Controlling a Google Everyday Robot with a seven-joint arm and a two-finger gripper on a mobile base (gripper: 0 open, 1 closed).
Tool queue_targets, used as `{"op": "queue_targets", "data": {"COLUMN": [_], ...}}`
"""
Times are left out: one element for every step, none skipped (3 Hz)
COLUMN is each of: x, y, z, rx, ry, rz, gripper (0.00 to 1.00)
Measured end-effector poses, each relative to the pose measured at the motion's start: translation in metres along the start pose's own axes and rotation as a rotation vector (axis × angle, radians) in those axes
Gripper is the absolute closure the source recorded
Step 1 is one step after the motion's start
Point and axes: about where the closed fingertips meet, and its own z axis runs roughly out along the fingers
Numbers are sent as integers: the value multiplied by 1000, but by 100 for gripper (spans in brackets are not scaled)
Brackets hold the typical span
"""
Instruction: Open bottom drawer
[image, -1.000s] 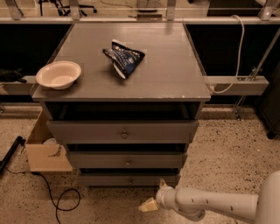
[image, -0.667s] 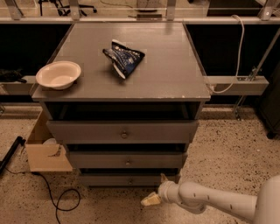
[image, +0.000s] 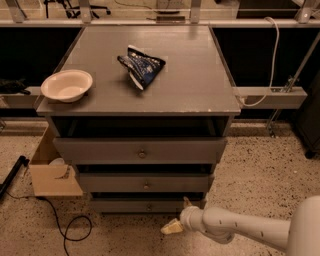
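The grey cabinet (image: 140, 95) has three drawers stacked in front. The bottom drawer (image: 125, 205) is the lowest and narrowest front, with a small round knob (image: 148, 206) at its centre. My gripper (image: 178, 220) hangs at floor level just right of and below that knob, at the end of the white arm (image: 240, 230) coming in from the lower right. One pale finger (image: 171, 227) points left and down, and another (image: 187, 201) rises against the drawer's right end. The gripper is close to the drawer front, right of the knob.
On the cabinet top lie a white bowl (image: 67, 85) at the left and a dark blue chip bag (image: 141, 67) in the middle. An open cardboard box (image: 50, 170) stands left of the cabinet, with a black cable (image: 70, 232) on the speckled floor.
The arm has pushed the gripper forward, closer to the bottom drawer front. The drawers, bowl and bag have not moved.
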Motion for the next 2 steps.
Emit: {"op": "queue_targets", "data": {"x": [-5,-13], "y": [-16,-31], "z": [8,17], "rx": [50,84], "ry": [20,38], "rz": [-41,-85], "gripper": [0,0]}}
